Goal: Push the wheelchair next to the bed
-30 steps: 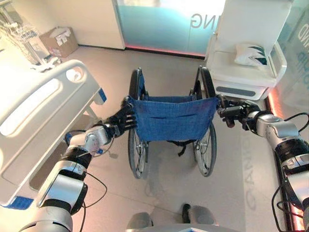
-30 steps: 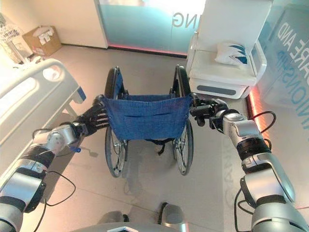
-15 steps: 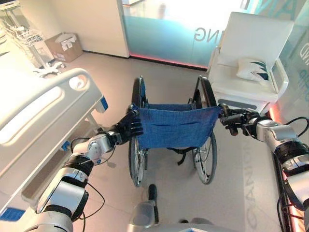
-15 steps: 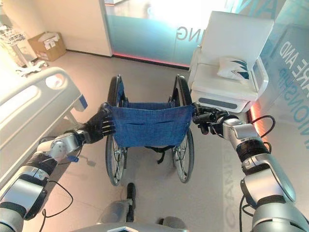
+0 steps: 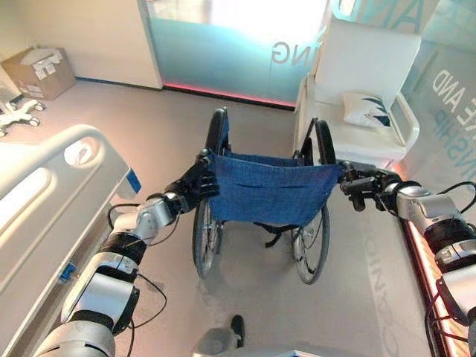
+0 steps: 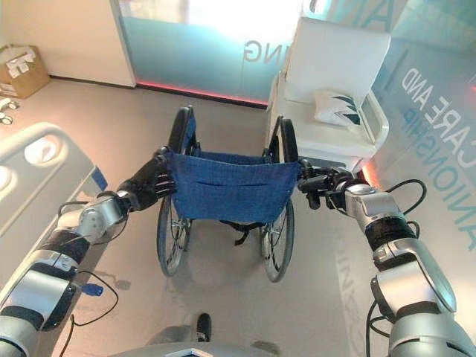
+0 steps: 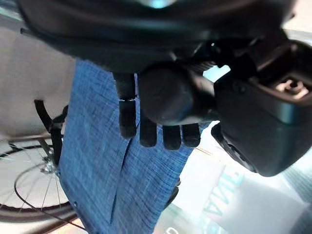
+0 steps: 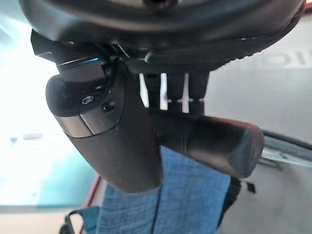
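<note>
A wheelchair with a blue cloth back (image 5: 271,190) stands in the middle of the floor, facing away from me. The white bed (image 5: 44,201) runs along the left, its foot end level with the chair's left wheel (image 5: 203,238) with a gap of floor between. My left hand (image 5: 195,184) is curled round the left push handle (image 7: 168,95). On the other side my right hand (image 5: 362,186) grips the ribbed right push handle (image 8: 209,139), thumb (image 8: 117,141) in front of it.
A white armchair (image 5: 364,74) with a patterned pillow (image 5: 366,110) stands close ahead of the wheelchair's right side. A frosted glass wall (image 5: 223,44) closes the back. A cardboard box (image 5: 37,71) sits far left. Open floor lies between bed and wheelchair.
The whole view has shifted: the bed now sits further left and the armchair nearer the wheelchair's front. Both hands keep the same hold on the push handles.
</note>
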{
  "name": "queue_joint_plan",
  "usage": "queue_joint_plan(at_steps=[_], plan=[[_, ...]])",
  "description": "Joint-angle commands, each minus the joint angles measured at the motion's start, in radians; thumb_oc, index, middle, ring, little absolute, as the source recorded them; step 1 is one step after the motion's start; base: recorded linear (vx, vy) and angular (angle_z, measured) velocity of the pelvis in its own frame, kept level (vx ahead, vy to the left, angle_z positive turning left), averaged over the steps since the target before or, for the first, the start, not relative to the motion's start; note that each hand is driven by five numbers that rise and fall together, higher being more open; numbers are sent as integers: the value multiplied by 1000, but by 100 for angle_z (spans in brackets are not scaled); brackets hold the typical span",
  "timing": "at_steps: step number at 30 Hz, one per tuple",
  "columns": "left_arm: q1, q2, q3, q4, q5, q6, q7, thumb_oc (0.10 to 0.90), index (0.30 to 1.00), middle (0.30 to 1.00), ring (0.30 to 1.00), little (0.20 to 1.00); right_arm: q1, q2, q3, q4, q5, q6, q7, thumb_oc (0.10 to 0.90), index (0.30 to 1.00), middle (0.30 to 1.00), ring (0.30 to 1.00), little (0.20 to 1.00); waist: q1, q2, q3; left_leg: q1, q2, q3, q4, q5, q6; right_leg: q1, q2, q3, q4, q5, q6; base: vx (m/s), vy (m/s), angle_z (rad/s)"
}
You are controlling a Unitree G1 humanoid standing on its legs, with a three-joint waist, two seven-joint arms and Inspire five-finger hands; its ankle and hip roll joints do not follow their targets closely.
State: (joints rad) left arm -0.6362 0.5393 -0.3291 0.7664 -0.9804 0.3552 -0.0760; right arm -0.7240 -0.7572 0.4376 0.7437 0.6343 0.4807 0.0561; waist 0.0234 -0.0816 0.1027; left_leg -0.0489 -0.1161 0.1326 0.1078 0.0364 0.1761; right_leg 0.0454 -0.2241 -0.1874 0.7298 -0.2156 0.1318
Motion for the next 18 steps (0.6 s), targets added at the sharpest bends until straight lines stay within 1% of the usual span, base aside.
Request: queue_joint_plan(at_steps=[1,2,3,4,5,6,7,8,9,10,12,13,15,16,17,18], plan=[[-23,-39,10,-41,54,-61,-19,400,300,300,300,300,-139,120,-5,-97,40,-114,155,400,300,300,300,300,78,47,5,27,11,-6,25,-59,-94,9,12,-43,-132,293,-13,355,-91,24],[-8,-48,12,-53,68,-62,-35,400,300,300,300,300,-168,123,-7,-74,39,-102,148,400,300,300,300,300,78,52,14,64,16,-20,15,-67,-100,-32,15,-65,-226,261,-23,324,-110,3],[-5,-49,14,-57,72,-60,-40,400,300,300,300,300,-173,122,-9,-68,34,-101,150,400,300,300,300,300,77,54,18,71,17,-25,13,-70,-102,-39,17,-69,-244,253,-25,360,-181,-21],[14,-54,13,-83,74,-63,-45,400,300,300,300,300,-176,113,-17,-56,21,-110,162,400,300,300,300,300,64,50,31,106,12,-40,20,-104,-106,-102,17,-71,-387,280,-18,356,-183,-43],[27,-56,9,-104,70,-65,-42,400,300,300,300,300,-173,102,-17,-60,22,-115,165,400,300,300,300,300,53,44,37,130,4,-57,22,-136,-113,-143,16,-55,-459,302,4,297,-181,-41],[34,-57,9,-115,68,-64,-38,400,300,300,300,300,-171,99,-17,-63,24,-116,166,400,300,300,300,300,48,43,40,128,4,-50,27,-133,-111,-152,15,-64,-490,330,2,338,-209,-14],[46,-52,1,-158,60,-52,-30,400,300,300,300,300,-177,81,-21,-62,29,-114,163,400,300,300,300,300,27,30,54,159,-13,-74,28,-172,-110,-208,23,-41,-589,405,36,204,-147,18],[47,-51,0,-161,59,-50,-29,400,300,300,300,300,-179,80,-21,-60,28,-113,164,400,300,300,300,300,25,32,55,162,-12,-77,30,-177,-110,-208,26,-41,-599,413,39,397,-234,49],[52,-51,-12,-169,58,-53,-30,400,300,300,300,300,-197,70,-20,-51,24,-103,168,400,300,300,300,300,15,25,58,181,-21,-93,32,-201,-108,-231,29,-33,-661,447,54,359,-196,73],[52,-52,-22,-171,56,-52,-33,400,300,300,300,300,-218,62,-19,-36,24,-89,169,400,300,300,300,300,8,22,58,207,-23,-108,30,-216,-110,-259,34,-40,-716,463,62,501,-288,82],[52,-62,-26,-170,61,-51,-31,400,300,300,300,300,-244,57,-15,-18,20,-75,175,400,300,300,300,300,-1,27,57,236,-14,-128,33,-238,-112,-273,44,-41,-724,466,59,373,-229,58],[54,-71,-28,-168,66,-44,-38,400,300,300,300,300,-262,57,-15,3,9,-67,176,400,300,300,300,300,-5,27,49,254,-8,-143,39,-260,-109,-275,44,-25,-687,457,50,315,-245,39],[59,-81,-29,-162,72,-44,-47,400,300,300,300,300,-270,52,-13,25,-1,-72,189,400,300,300,300,300,-8,24,38,258,-6,-152,49,-269,-108,-260,45,-7,-668,442,45,341,-290,40],[63,-91,-36,-160,62,-38,-47,400,300,300,300,300,-286,46,-1,63,-15,-82,211,400,300,300,300,300,-17,27,20,273,9,-167,72,-273,-123,-252,52,20,-623,427,39,334,-302,53],[65,-94,-35,-164,60,-33,-40,400,300,300,300,300,-293,49,5,68,-22,-82,213,400,300,300,300,300,-18,33,13,282,24,-169,81,-260,-136,-252,55,17,-593,406,33,405,-405,59],[64,-91,-36,-168,46,-28,-30,400,300,300,300,300,-297,49,17,65,-24,-83,215,400,300,300,300,300,-21,46,2,296,58,-167,112,-217,-164,-240,74,15,-570,372,15,278,-344,61]])
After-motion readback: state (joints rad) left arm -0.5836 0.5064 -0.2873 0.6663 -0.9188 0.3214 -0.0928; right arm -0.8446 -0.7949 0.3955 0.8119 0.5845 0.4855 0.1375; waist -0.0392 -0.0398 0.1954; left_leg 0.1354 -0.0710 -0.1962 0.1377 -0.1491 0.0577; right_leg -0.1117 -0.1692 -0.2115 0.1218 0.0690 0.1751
